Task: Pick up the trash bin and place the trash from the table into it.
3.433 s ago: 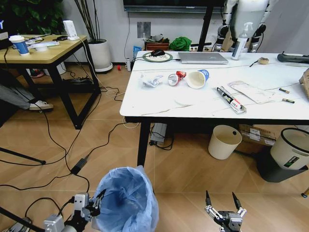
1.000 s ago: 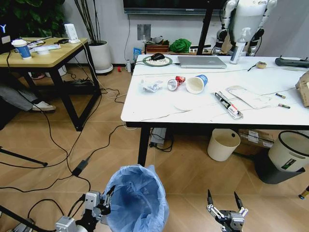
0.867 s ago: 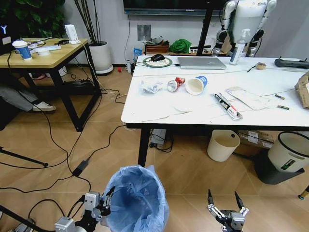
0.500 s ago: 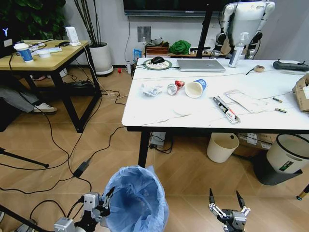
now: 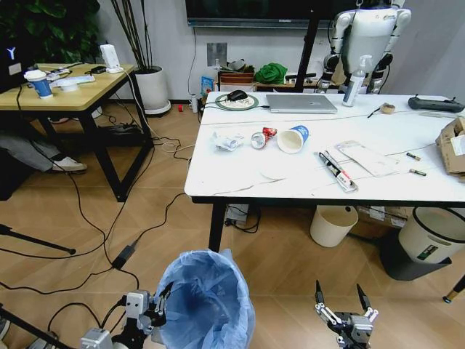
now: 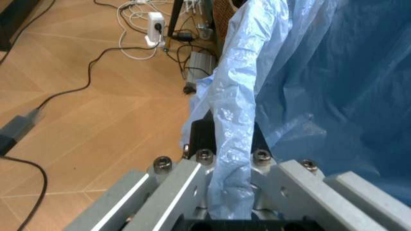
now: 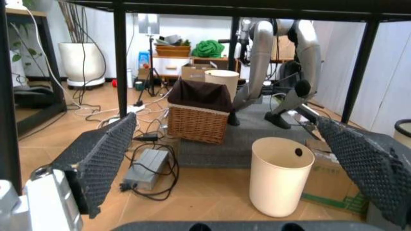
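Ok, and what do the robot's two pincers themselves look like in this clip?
Both have silver-grey metal bodies. The left pincer has a blocky body with visible bolt heads and dark pointed fingertips. The right pincer has two slim black tapered fingers; up close their pads show a dark cross-hatched grip texture.

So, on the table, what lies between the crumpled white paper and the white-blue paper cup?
In the head view, the crushed red-white can lies on the table between the crumpled white paper and the paper cup.

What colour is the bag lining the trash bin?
Translucent blue. The trash bin and its crinkled liner show best in the head view.
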### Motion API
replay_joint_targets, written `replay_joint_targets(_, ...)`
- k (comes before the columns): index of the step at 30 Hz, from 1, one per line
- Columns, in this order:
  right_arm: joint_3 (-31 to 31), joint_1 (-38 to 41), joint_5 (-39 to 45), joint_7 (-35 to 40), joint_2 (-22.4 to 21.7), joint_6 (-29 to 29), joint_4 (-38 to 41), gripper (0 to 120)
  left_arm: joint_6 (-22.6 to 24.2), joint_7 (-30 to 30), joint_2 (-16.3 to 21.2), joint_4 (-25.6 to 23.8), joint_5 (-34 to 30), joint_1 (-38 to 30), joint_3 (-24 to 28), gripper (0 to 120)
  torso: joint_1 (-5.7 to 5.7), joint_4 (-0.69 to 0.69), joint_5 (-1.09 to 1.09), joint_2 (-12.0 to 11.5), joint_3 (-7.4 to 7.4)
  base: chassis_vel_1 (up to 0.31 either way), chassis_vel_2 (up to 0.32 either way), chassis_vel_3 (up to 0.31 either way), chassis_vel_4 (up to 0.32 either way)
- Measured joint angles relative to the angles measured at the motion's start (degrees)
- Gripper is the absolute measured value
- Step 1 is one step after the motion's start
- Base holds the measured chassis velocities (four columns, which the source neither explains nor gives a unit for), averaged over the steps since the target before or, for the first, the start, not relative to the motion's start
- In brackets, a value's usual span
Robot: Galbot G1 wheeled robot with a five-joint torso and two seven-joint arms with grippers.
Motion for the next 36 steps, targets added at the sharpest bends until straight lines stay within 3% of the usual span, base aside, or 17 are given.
replay_joint_targets(36, 0.27, -0.04, 0.15, 0.00, 0.00, -0.77, 0.89, 100, 0.28, -0.05, -0.15, 0.16, -0.09, -0.32, 0.67, 0, 3.66, 0.00, 0.00, 8.97, 5.31, 0.000, 0.000, 0.000, 0.000)
